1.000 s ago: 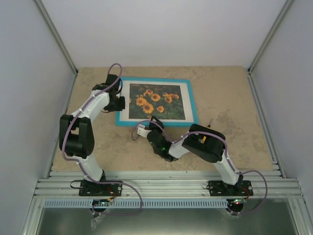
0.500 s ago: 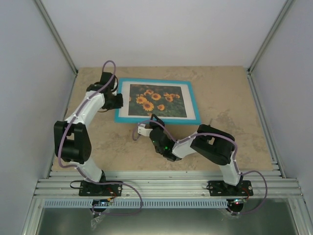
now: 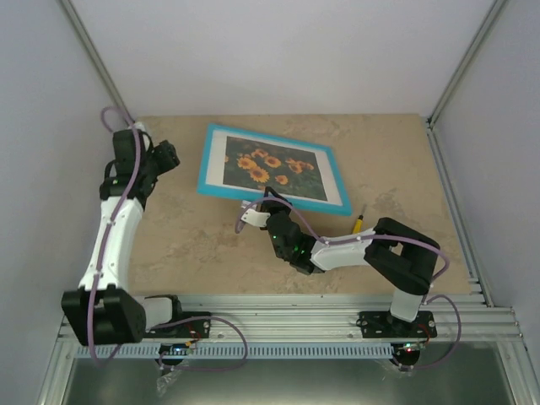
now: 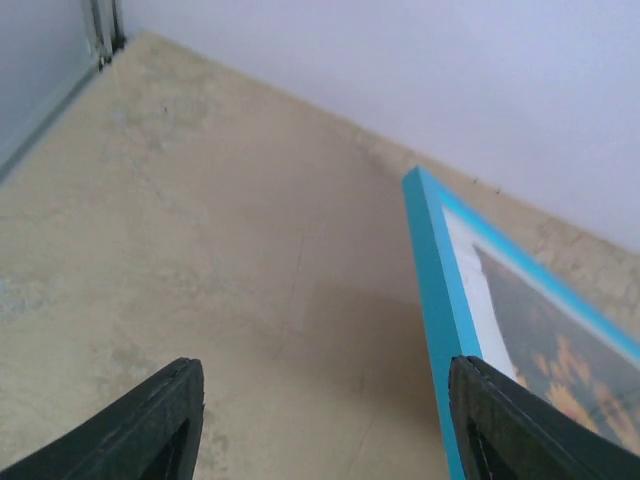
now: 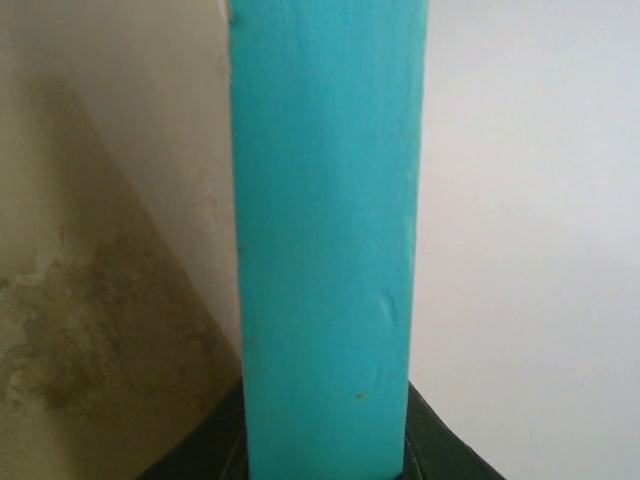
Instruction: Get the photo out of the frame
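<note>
Photo (image 3: 268, 164) sits face-up inside frame (image 3: 205, 160) held above tabletop (image 3: 396, 169). My right gripper (image 3: 268, 198) clamps frame's near rail; left gripper (image 4: 325, 375) wide open, empty. Best: keep lifting that rail gently, turn frame over without slipping.

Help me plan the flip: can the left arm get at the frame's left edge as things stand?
Probably yes. The left tool hangs open just off the left edge of the frame, with only bare table between them. The right tool grips the near edge, well clear of that side.
</note>
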Controlling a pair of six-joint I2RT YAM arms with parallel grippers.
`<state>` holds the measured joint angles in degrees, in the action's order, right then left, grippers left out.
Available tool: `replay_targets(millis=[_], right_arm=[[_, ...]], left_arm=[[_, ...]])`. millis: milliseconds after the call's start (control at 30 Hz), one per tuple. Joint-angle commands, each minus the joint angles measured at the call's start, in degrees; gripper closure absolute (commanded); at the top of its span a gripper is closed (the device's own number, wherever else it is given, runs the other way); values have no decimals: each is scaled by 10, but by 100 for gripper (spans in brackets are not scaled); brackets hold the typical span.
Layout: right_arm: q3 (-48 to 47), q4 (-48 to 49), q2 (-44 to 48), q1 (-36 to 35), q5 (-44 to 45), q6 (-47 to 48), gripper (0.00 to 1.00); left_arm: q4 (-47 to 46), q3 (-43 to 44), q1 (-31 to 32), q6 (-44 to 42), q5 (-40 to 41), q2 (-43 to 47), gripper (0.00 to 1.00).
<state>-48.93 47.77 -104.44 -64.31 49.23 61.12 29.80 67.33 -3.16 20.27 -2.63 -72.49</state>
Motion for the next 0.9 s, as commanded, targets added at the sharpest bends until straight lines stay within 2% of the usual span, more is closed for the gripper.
replay_targets(millis=[0,233,533,667,867], right_arm=[[-19,45,76,0,-15,-31,100],[-68,-91,170,10,-89,-159,100],[-157,-288,244,59,-217,-386,100],[-214,-371,252,86,-279,-489,100],[-256,-432,257,144,-391,-651,100]], left_arm=[[-112,-52,-21,35,-29,78,27],[-136,-78,-22,32,-41,134,12],[-131,-88,-22,22,-40,156,1],[-133,-91,-22,18,-42,162,1],[-138,-95,-23,17,-53,164,1]])
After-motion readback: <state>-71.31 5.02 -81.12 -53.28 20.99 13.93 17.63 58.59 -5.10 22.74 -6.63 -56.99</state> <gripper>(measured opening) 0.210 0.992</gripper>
